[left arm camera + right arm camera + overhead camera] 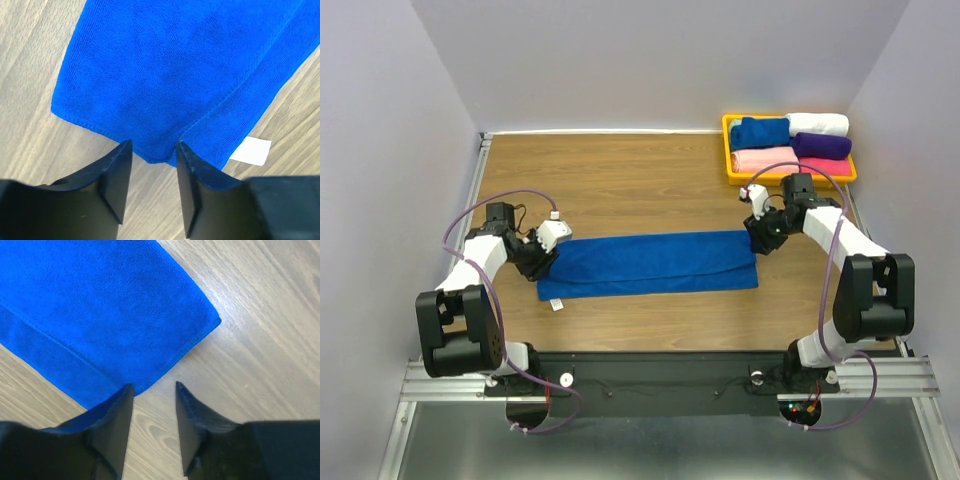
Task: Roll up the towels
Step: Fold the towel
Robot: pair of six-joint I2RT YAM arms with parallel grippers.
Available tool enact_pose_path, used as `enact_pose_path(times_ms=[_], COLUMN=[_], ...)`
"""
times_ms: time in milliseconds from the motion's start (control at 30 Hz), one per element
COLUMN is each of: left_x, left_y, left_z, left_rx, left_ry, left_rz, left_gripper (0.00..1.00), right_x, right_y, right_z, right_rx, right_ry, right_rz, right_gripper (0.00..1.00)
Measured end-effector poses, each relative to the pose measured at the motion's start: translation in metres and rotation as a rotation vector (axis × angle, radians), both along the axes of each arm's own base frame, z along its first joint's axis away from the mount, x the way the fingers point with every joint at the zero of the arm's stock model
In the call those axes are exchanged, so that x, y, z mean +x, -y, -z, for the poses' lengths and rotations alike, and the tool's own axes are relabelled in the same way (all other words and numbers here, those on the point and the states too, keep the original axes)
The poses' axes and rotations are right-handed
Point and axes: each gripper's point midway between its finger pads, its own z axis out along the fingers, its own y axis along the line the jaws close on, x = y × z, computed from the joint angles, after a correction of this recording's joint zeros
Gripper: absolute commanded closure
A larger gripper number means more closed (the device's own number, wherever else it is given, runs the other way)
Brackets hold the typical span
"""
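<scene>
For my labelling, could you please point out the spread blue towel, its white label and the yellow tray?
spread blue towel [650,262], top view, its middle.
white label [251,151], left wrist view, its centre.
yellow tray [727,150], top view, left rim.

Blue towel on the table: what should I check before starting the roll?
1. Blue towel folded into a long strip, lying flat: ok.
2. Left gripper at the towel's left end, fingers apart, nothing between them: ok.
3. Right gripper at the right end's corner, fingers apart, holding nothing: ok.
4. White label tucked in: not ok, it sticks out at the left end.
5. Height of either gripper above the table: cannot tell.
6. Yellow tray apart from the strip: ok.
</scene>
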Motion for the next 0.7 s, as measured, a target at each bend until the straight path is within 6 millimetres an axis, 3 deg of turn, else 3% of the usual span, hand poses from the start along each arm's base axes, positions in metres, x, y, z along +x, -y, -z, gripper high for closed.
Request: enact_pose_path(times_ms=[133, 333, 367, 533, 700], left_x=[0.004, 0.010, 0.009, 0.001, 0.003], left_y=[-0.003, -0.007, -0.008, -0.007, -0.003], left_z=[-0.001, -0.012, -0.013, -0.013, -0.026], left_rx=[0.015, 0.046, 0.054, 0.066, 0.059], left_ry=[-0.025, -0.027, -0.026, -0.042, 0.017], left_rz=[0.021, 0.065, 0.078, 0.127, 0.157], left_gripper=[0.37, 0.41, 0.42, 0.46, 0.49], right_x=[-0.001, -0.009, -0.011, -0.024, -0.039], right_y=[0.003, 0.006, 0.008, 0.012, 0.009], right_z=[0.000, -0.005, -0.006, -0.014, -0.022], right_rx=[-0.030, -0.080, -0.099, -0.169, -0.238], right_ry=[-0.009, -0.026, -0.027, -0.006, 0.066], right_rz=[-0.043, -0.129, -0.153, -0.247, -0.331], right_gripper=[0.41, 0.36, 0.31, 0.30, 0.42])
